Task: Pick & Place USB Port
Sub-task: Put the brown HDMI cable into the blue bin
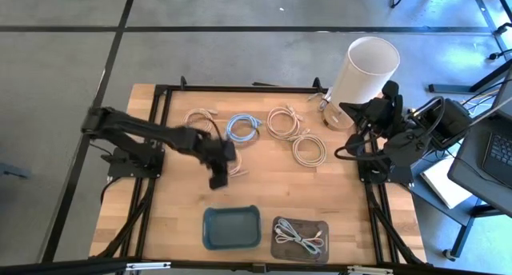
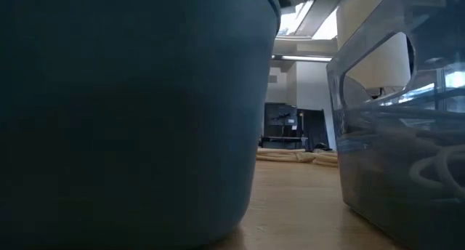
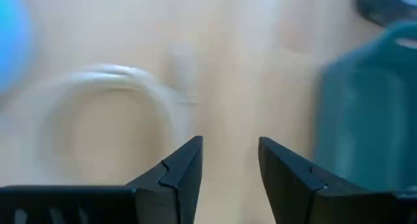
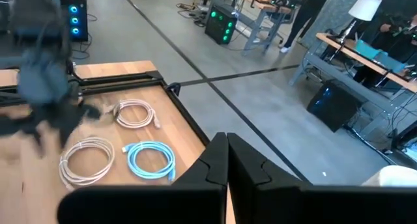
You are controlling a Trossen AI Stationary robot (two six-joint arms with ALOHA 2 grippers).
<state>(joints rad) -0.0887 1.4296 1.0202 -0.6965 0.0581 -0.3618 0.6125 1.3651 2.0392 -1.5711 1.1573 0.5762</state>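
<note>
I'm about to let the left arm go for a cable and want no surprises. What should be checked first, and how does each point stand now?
1. Left gripper fingers open and empty: ok.
2. Left gripper centred over a cable: not ok; the white coil lies off to one side.
3. Teal bin free to receive: ok, nothing visible inside.
4. Right gripper shut and parked at the table's right edge: ok.
5. Clear tray already holds a cable: ok.

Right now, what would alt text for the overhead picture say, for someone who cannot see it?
The left gripper hovers, jaws apart, over a wooden table beside a beige coiled cable. More beige coils and a blue cable coil lie behind; a teal bin and a clear tray holding a cable sit in front. The right arm waits folded.
</note>
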